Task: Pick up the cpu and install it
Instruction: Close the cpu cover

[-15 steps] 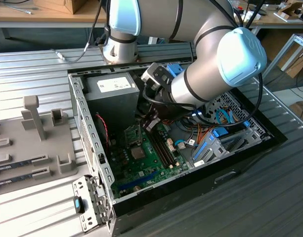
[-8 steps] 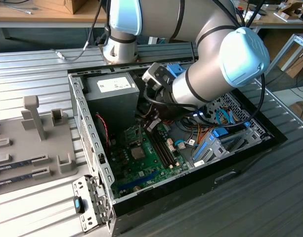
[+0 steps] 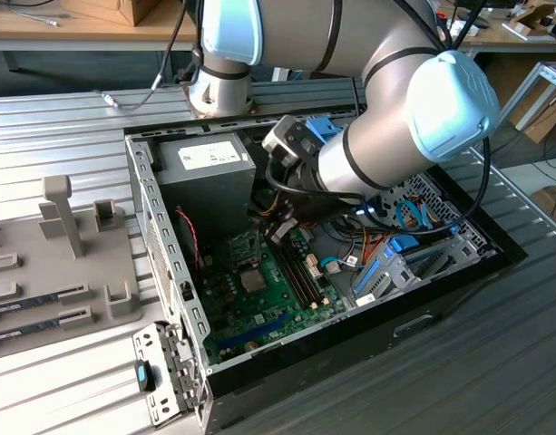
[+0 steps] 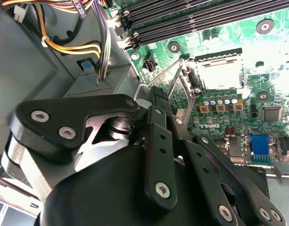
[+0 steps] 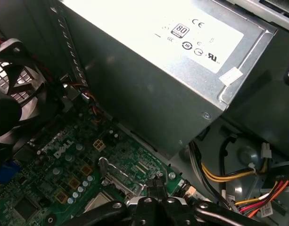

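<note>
The cpu [image 4: 218, 75] appears to be the pale grey square lying flat in the motherboard's socket; it also shows as a small grey square [image 3: 252, 278] in the exterior view. The socket's metal cover plate [image 5: 117, 175] stands raised, and its thin wire lever [image 4: 159, 77] is lifted. My gripper [image 4: 154, 94] hangs just above the board beside the socket, close to the lever. Its black fingers [image 5: 153, 190] are shut together with nothing visible between them. In the exterior view the arm's wrist hides most of the gripper [image 3: 285, 225].
The grey power-supply box [image 5: 149, 61] stands close behind the gripper, with yellow and black cables [image 4: 73, 49] beside it. Memory slots [image 3: 300, 272] run along the socket. A black fan [image 5: 12, 89] sits at the case wall. A grey tray [image 3: 60, 263] lies outside the case on the exterior view's left.
</note>
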Controlling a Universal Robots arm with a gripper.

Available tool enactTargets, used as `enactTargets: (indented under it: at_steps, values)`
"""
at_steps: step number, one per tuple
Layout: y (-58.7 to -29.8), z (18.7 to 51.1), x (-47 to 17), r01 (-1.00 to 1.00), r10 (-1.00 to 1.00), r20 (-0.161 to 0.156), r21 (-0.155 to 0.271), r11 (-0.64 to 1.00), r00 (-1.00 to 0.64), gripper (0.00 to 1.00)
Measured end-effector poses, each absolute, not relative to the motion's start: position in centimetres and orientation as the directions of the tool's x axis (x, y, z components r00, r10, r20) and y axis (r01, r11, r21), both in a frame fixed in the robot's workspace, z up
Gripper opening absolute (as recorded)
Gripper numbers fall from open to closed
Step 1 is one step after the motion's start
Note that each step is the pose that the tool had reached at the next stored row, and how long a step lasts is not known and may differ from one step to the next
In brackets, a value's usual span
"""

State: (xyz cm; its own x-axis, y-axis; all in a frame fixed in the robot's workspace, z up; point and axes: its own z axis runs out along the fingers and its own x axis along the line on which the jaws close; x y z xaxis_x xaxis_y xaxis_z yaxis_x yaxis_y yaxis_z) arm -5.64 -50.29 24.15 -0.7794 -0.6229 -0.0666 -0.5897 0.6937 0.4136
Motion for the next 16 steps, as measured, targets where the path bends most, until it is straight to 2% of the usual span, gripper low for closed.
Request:
enactTargets:
  at_steps: [16]
  values:
    - [-51.32, 24.15, -5.64, -0.59, -0.623, -0.068, 0.415, 0.693, -0.779, 0.11]
